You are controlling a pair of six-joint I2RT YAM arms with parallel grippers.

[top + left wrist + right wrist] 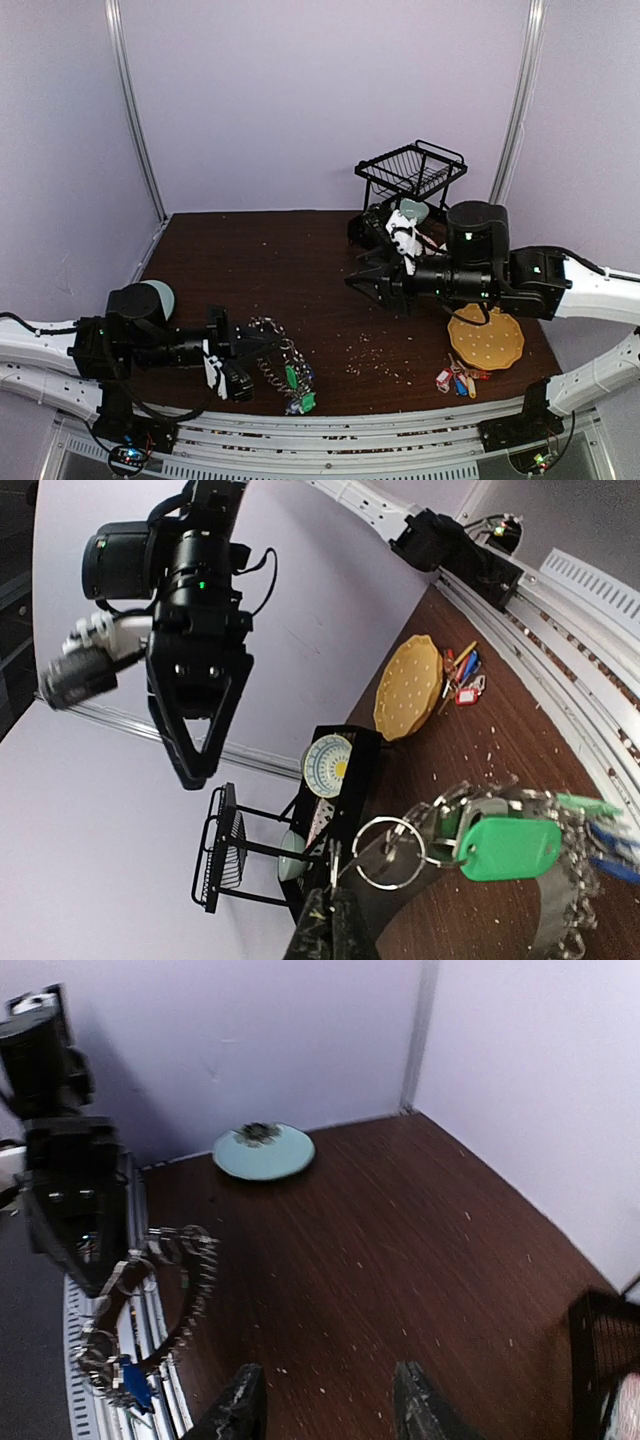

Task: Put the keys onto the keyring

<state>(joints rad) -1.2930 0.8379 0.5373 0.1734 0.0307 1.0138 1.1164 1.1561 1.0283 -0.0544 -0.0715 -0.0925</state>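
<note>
Left fingers (335, 930) clamp the large silver metal keyring (275, 372), near left. Right fingers (240, 1405) hang parted, empty; they likely must next fetch the loose bright-tagged keys (458, 381), near right.

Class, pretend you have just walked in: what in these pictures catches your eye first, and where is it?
The big keyring, bristling with loops and green tags, at the front left of the table, pinched in the left hand. Next, the right hand hanging open and empty right of the table's centre, and the yellow disc with a small bunch of coloured keys at front right.
</note>
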